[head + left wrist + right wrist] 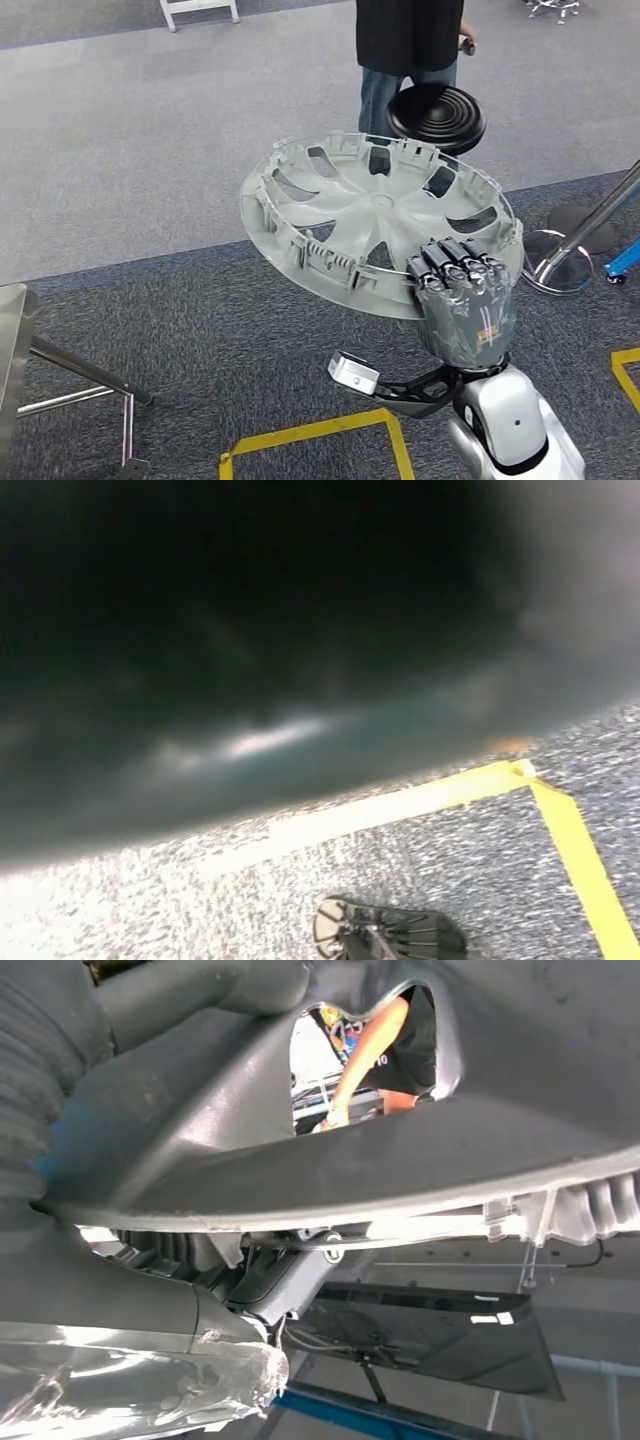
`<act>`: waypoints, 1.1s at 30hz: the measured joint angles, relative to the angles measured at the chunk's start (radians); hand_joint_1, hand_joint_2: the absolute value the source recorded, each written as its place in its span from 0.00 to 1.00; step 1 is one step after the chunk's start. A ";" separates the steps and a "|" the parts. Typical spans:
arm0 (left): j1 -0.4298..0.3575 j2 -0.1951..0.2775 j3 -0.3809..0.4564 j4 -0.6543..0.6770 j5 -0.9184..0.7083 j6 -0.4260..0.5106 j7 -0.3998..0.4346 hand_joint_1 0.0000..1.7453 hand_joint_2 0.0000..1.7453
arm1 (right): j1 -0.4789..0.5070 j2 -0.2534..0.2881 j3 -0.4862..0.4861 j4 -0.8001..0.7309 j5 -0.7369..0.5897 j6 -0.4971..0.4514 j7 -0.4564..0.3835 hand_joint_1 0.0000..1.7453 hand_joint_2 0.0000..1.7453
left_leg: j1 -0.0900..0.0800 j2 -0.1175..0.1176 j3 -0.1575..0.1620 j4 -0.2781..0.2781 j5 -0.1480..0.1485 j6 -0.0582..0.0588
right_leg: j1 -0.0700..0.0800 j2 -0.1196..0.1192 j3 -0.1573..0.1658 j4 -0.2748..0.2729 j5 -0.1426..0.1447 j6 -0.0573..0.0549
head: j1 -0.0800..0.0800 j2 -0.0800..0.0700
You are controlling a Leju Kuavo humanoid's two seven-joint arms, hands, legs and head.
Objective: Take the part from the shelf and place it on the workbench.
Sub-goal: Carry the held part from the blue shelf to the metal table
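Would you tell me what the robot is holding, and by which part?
The right robot hand grips the grey wheel cover by its near rim.

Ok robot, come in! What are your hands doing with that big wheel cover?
Right robot hand grips the wheel cover by its rim, held level over carpet. Left robot hand unclear. Person and black stool ahead.

**Carpeted workroom floor**

Grey carpet [151, 150] lies in a lighter and a darker band, marked with yellow tape [317, 432]. A black round stool [436, 117] stands before a person [407, 45]; a metal table [11, 345] edges in left.
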 joint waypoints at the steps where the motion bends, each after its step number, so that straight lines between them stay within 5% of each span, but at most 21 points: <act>1: 0.003 -0.001 0.001 0.000 0.000 0.000 0.000 0.00 0.00 | 0.000 0.000 0.000 0.000 0.000 0.000 0.000 1.00 1.00 | 0.000 0.006 -0.004 0.005 -0.003 -0.005 | 0.001 -0.013 0.003 -0.003 0.001 -0.005 | -0.001 0.000; 3: 0.003 -0.001 0.003 0.000 0.000 0.000 0.000 0.00 0.00 | 0.000 0.000 0.000 0.000 0.000 0.000 0.000 1.00 1.00 | -0.001 0.057 -0.029 0.056 -0.034 -0.015 | 0.001 -0.043 0.010 -0.010 0.001 -0.017 | -0.008 0.000; 5: -0.002 -0.001 0.004 0.000 0.001 0.000 0.000 0.00 0.00 | -0.001 0.001 0.000 -0.001 0.000 0.000 0.001 1.00 1.00 | 0.001 0.117 -0.086 0.176 -0.090 -0.023 | 0.007 -0.075 0.016 -0.011 -0.003 -0.026 | -0.014 0.000; 7: -0.003 -0.003 0.004 0.000 0.000 -0.001 0.000 0.00 0.00 | -0.001 0.001 -0.001 -0.001 0.000 0.001 0.000 1.00 1.00 | 0.006 0.135 -0.134 0.270 -0.116 -0.027 | 0.012 -0.107 0.021 -0.011 -0.008 -0.031 | -0.015 0.000; 9: -0.001 -0.004 0.004 0.000 0.000 -0.001 0.000 0.00 0.00 | -0.001 0.001 0.000 -0.001 0.000 0.001 -0.001 1.00 1.00 | 0.009 0.142 -0.115 0.230 -0.072 -0.024 | 0.014 -0.134 0.028 -0.011 -0.014 -0.031 | -0.014 0.000; 11: -0.001 -0.002 0.004 0.000 0.000 -0.001 0.000 0.00 0.00 | -0.001 0.001 0.001 -0.002 0.000 0.000 -0.001 1.00 1.00 | 0.001 0.175 -0.047 0.103 -0.011 -0.016 | 0.017 -0.159 0.037 -0.011 -0.022 -0.028 | -0.014 0.000; 14: -0.005 0.003 0.004 0.000 0.000 -0.001 0.000 0.00 0.00 | -0.003 0.001 0.000 -0.003 0.000 0.000 -0.003 1.00 1.00 | -0.018 0.210 -0.003 0.011 -0.004 -0.002 | 0.023 -0.190 0.041 -0.012 -0.031 -0.017 | -0.013 0.000; 16: -0.001 0.007 0.005 0.000 0.000 0.000 0.000 0.00 0.00 | -0.003 0.001 0.000 -0.003 0.000 0.000 -0.006 1.00 1.00 | -0.017 0.191 0.001 -0.002 -0.003 0.008 | 0.023 -0.204 0.044 -0.015 -0.037 -0.007 | -0.013 0.000; 18: 0.001 0.010 0.005 0.000 0.000 0.000 0.000 0.00 0.00 | -0.003 0.002 0.000 -0.004 0.000 -0.001 -0.008 1.00 1.00 | -0.010 0.170 0.011 -0.014 0.000 0.019 | 0.020 -0.160 0.030 0.023 -0.064 0.000 | -0.012 0.000; 20: -0.004 0.010 0.004 0.000 -0.001 -0.003 0.000 0.00 0.00 | -0.003 0.003 -0.001 -0.004 0.000 -0.001 -0.009 1.00 1.00 | -0.006 0.147 0.016 -0.017 0.001 0.026 | 0.017 -0.099 -0.030 0.141 -0.116 0.001 | -0.008 0.000; 22: -0.006 0.010 0.004 0.000 -0.002 -0.009 0.000 0.00 0.00 | -0.002 0.003 -0.002 -0.004 0.000 -0.002 -0.010 1.00 1.00 | -0.006 0.120 0.017 -0.016 0.000 0.028 | 0.016 -0.084 -0.102 0.257 -0.149 0.003 | -0.004 0.000; 23: -0.005 0.011 0.004 0.000 -0.004 -0.011 0.000 0.00 0.00 | -0.001 0.003 -0.003 -0.004 0.000 -0.002 -0.011 1.00 1.00 | -0.005 0.106 0.018 -0.016 0.000 0.028 | 0.015 -0.083 -0.118 0.269 -0.136 0.005 | -0.004 0.000; 25: -0.003 0.011 0.004 0.000 -0.009 -0.016 -0.001 0.00 0.00 | 0.002 0.003 -0.003 -0.003 0.000 -0.002 -0.012 1.00 1.00 | -0.002 0.075 0.020 -0.013 -0.003 0.024 | 0.012 -0.076 -0.098 0.189 -0.062 0.006 | -0.004 0.000; 27: -0.001 0.012 0.001 0.000 -0.019 -0.025 -0.003 0.00 0.00 | 0.004 0.003 -0.003 -0.003 0.000 -0.005 -0.016 1.00 1.00 | 0.001 0.048 0.020 -0.005 -0.008 0.015 | 0.005 -0.036 -0.043 0.062 -0.002 0.008 | -0.004 0.000; 30: 0.002 0.018 -0.009 0.000 -0.031 -0.034 -0.007 0.00 0.00 | 0.007 0.005 -0.003 -0.002 0.000 -0.015 -0.021 1.00 1.00 | 0.006 0.017 0.006 0.003 -0.007 -0.002 | 0.003 0.004 -0.011 0.004 0.006 0.003 | 0.000 0.000; 32: 0.009 0.021 -0.012 0.001 -0.037 -0.036 -0.010 0.00 0.00 | 0.008 0.006 -0.004 -0.002 0.000 -0.017 -0.022 1.00 1.00 | 0.011 0.007 0.002 0.004 -0.006 -0.012 | 0.006 -0.017 -0.006 -0.001 0.008 -0.009 | 0.000 0.000; 33: 0.011 0.023 -0.013 0.001 -0.038 -0.036 -0.011 0.00 0.00 | 0.009 0.007 -0.004 -0.002 0.000 -0.018 -0.022 1.00 1.00 | 0.010 0.024 -0.003 0.013 -0.013 -0.016 | 0.005 -0.030 -0.003 -0.004 0.009 -0.016 | -0.004 0.000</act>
